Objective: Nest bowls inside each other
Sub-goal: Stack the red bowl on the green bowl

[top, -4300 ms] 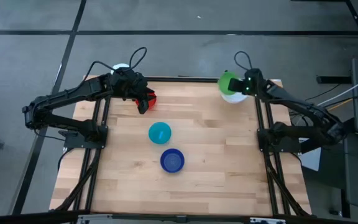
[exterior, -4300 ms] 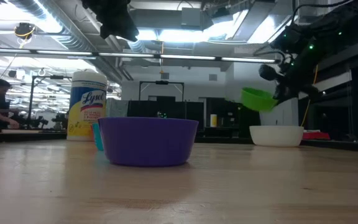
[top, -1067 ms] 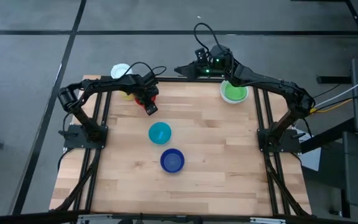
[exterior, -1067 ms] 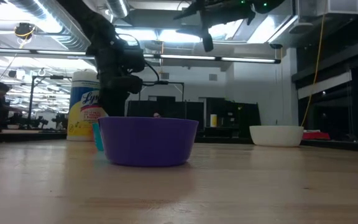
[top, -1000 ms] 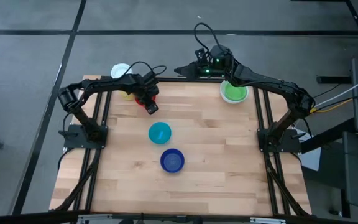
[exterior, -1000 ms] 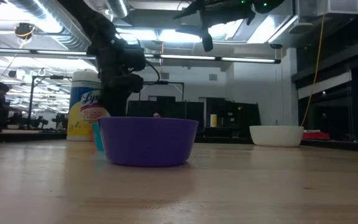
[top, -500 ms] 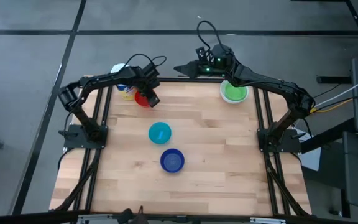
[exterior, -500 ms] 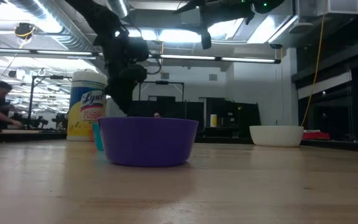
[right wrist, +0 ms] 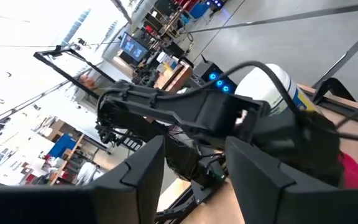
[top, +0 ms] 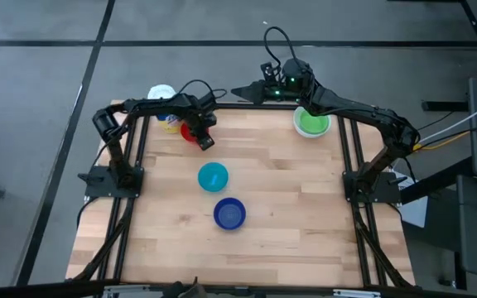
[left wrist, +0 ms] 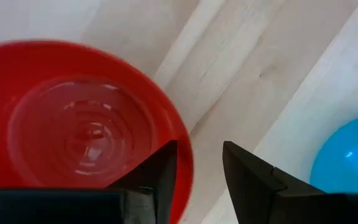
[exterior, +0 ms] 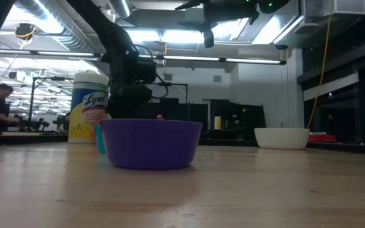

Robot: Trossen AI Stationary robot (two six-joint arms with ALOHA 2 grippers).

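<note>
The left gripper (top: 203, 139) sits in the upper left of the high view and is open astride the rim of the red bowl (top: 190, 132), one finger inside it and one outside. The red bowl is near the far edge of the table (top: 288, 240), just beside the jar (top: 162, 93).

The right gripper (top: 240, 92) hangs in the air at the top middle, its fingers apart with nothing between them.

The green bowl (top: 311, 121) sits inside the white bowl (top: 325, 130) in the upper right. The teal bowl (top: 213, 176) and the dark blue bowl (top: 229, 213) rest near the middle, close together.
</note>
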